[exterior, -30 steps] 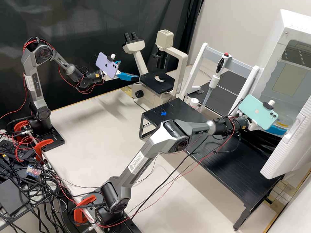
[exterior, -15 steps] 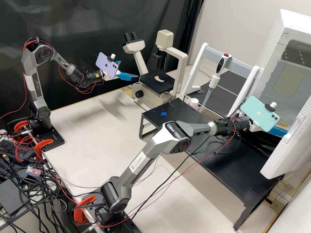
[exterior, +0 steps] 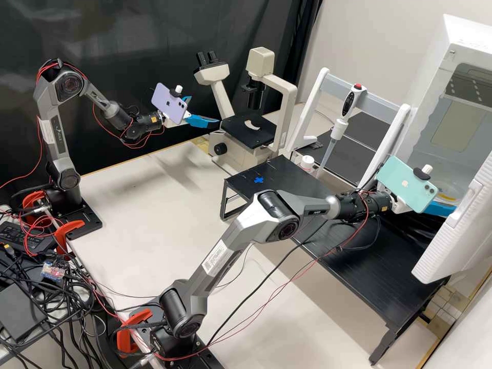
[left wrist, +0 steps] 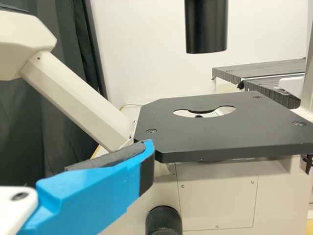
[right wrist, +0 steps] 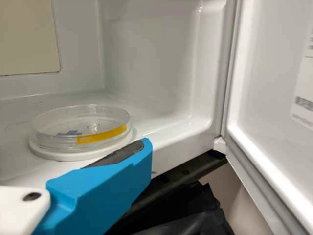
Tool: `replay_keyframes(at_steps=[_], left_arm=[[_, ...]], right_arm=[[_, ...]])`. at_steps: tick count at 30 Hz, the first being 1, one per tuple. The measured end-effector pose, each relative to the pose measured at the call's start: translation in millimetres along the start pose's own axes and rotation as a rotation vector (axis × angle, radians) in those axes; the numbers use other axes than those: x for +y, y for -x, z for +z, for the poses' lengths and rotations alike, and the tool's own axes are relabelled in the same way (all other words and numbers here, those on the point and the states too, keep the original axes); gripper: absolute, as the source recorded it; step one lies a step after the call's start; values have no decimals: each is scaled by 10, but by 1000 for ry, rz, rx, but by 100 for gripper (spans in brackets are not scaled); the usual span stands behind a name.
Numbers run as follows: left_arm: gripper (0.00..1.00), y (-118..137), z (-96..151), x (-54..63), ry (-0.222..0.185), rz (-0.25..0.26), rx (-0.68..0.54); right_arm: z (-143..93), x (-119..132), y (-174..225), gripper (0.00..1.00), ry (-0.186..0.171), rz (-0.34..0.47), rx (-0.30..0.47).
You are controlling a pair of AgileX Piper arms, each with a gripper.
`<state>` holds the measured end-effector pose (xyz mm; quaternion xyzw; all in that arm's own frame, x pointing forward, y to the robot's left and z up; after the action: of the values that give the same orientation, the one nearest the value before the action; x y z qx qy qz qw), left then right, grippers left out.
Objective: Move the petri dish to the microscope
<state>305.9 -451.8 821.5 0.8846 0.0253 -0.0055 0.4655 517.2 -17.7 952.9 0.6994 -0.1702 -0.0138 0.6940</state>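
The clear petri dish, with a yellow strip, lies flat on a round white base inside the white chamber. In the high view the dish is partly hidden by the door. My right gripper is at the chamber's opening; in the right wrist view the right gripper has a blue finger beside the dish, apart from it, and looks open and empty. My left gripper stands open and empty beside the beige microscope. The left gripper has a finger near the corner of the black stage.
The chamber's door hangs open beside my right gripper. A low black stand lies beneath the right forearm. A pipette hangs on a white rack, with a small white-capped bottle nearby. The microscope's eyepieces rise behind the stage.
The right gripper has shifted slightly and turned at the wrist, its phone now more steeply tilted and a little lower. The left arm has kept still.
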Motion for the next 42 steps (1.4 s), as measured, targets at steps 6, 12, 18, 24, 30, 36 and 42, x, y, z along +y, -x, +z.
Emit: replay_keyframes(at_steps=[6, 12, 18, 24, 30, 36, 42], left_arm=[[100, 0, 0, 0, 0, 0, 0], [100, 0, 0, 0, 0, 0, 0], [100, 0, 0, 0, 0, 0, 0], [100, 0, 0, 0, 0, 0, 0], [100, 0, 0, 0, 0, 0, 0], [100, 0, 0, 0, 0, 0, 0], [100, 0, 0, 0, 0, 0, 0]], right_arm=[[27, -3, 20, 0, 4, -8, -4], [34, -14, 22, 0, -17, -13, -4], [44, -29, 27, 100, -3, -14, 0], [78, -5, 25, 100, -3, -4, -17], [111, 38, 19, 100, 0, 1, -20], [96, 112, 5, 100, -8, -9, 18], [14, 153, -10, 100, 26, -39, 39]])
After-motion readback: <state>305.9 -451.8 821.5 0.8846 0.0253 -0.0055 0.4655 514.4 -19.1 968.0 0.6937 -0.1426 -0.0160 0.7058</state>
